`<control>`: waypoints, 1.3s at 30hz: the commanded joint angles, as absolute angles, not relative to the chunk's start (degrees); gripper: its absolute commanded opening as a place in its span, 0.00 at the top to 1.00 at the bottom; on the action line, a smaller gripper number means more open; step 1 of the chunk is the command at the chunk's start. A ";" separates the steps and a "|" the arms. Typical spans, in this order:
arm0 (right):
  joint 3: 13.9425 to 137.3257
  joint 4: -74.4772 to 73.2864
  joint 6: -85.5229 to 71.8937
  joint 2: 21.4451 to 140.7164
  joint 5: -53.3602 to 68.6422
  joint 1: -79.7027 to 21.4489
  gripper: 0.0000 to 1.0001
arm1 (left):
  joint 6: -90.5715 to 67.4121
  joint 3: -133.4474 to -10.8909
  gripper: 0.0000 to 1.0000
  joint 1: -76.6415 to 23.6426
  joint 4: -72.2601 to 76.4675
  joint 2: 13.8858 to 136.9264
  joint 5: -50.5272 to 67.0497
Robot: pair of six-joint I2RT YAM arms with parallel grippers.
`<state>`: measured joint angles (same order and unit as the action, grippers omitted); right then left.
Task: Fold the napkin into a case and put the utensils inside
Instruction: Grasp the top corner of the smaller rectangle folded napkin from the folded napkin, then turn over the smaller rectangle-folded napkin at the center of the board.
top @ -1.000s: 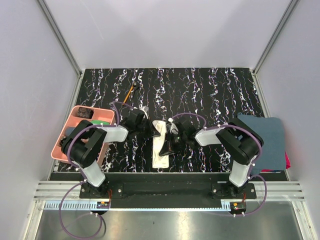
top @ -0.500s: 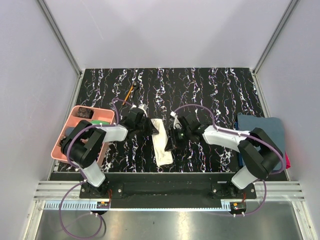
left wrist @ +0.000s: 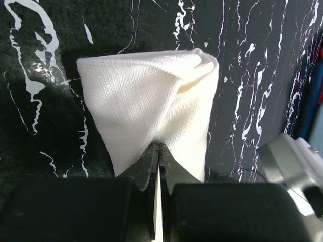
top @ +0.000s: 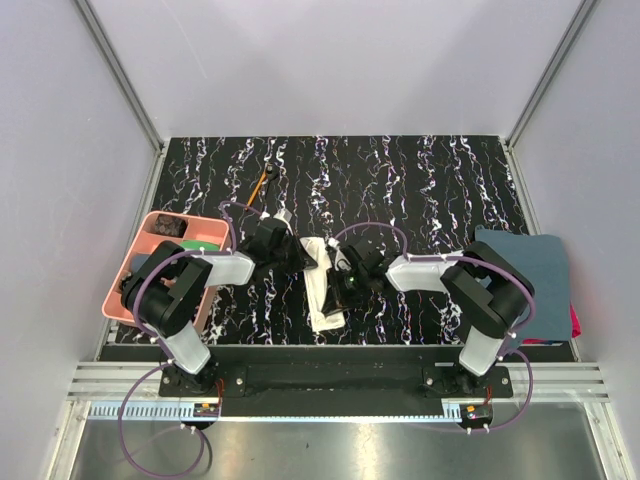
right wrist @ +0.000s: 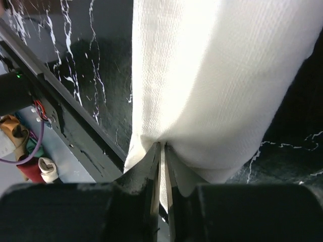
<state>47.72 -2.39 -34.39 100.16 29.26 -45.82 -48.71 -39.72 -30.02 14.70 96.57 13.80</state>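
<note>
On table [top: 450, 180], napkin [top: 324, 297] pinched by jaws of left gripper [left wrist: 158, 147] and right gripper [right wrist: 162, 147]; right arm [top: 430, 270] folded tighter than before.

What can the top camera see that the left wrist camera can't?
Only the top camera: the pink tray and the orange stick, far back on the table. Only the left wrist camera: up close, the left gripper pinched shut on the edge of the napkin, and the cloth's fine weave. Both: the napkin and the black marbled table.
</note>
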 commanded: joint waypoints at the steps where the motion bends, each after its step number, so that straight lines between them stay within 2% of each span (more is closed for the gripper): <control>1: 47.55 -5.35 -31.56 99.94 24.01 -45.70 0.83 | -48.52 -38.85 0.98 -30.06 13.45 95.54 9.41; 8: 51.50 -12.13 -30.85 92.55 22.15 -45.70 0.78 | -47.90 -39.02 0.97 -30.15 11.69 92.37 8.88; 13: 51.86 -10.56 -32.16 94.74 24.43 -45.88 0.79 | -47.90 -38.76 0.97 -30.06 11.78 92.63 8.88; 20: 46.68 -0.54 -36.73 99.92 28.65 -47.55 0.80 | -48.51 -38.50 0.97 -30.15 13.53 94.57 8.18; 25: 47.10 -4.38 -33.84 99.59 24.88 -47.55 0.79 | -48.25 -39.72 0.97 -30.15 12.05 92.91 8.70; 27: 49.21 -9.04 -32.00 97.92 22.51 -47.55 0.76 | -48.25 -40.78 0.94 -30.06 9.94 90.54 9.40; 30: 52.99 -15.45 -30.15 94.75 19.08 -47.55 0.69 | -47.73 -42.89 0.81 -29.71 5.11 85.00 9.14; 31: 55.17 -18.60 -29.54 93.88 18.12 -47.55 0.67 | -47.55 -44.20 0.73 -29.53 3.18 83.60 9.31; 38: 64.33 -26.98 -26.90 94.39 13.55 -47.55 0.49 | -46.67 -46.06 0.66 -25.85 -4.21 74.19 10.29; 39: 65.29 -27.42 -26.72 94.57 12.40 -47.55 0.42 | -47.02 -45.53 0.65 -24.80 -5.26 71.40 9.50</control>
